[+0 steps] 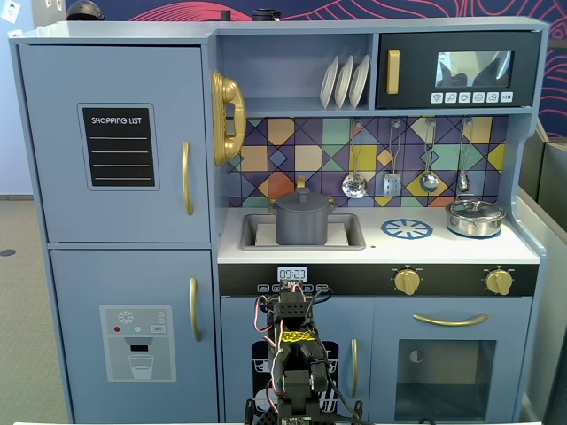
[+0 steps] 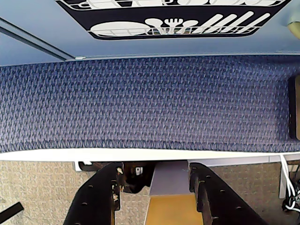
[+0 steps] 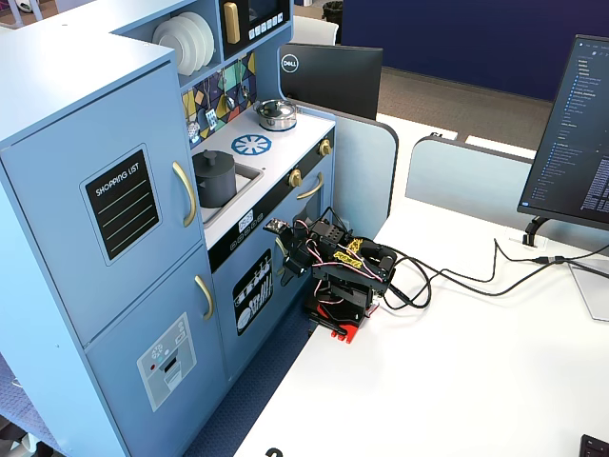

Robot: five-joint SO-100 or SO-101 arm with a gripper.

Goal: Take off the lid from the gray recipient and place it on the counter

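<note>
Up on the gray recipient (image 1: 302, 221), the lid (image 1: 302, 201) sits far above the parted end effector (image 2: 157, 187).

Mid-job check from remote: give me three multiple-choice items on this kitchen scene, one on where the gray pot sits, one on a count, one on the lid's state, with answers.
1. Where does the gray recipient stand?
A. in the recessed sink
B. on the blue burner print
C. inside the microwave

2. How many white plates stand on the upper shelf?
A. one
B. three
C. five

3. What is the state of the lid?
A. lying on the counter
B. held in the gripper
C. on the gray recipient

Answers: 1 A, both fixed views show it in the sink basin. 2 B, three stand on edge. 3 C, it caps the pot while the gripper hangs low by the cabinet front, empty.
</note>
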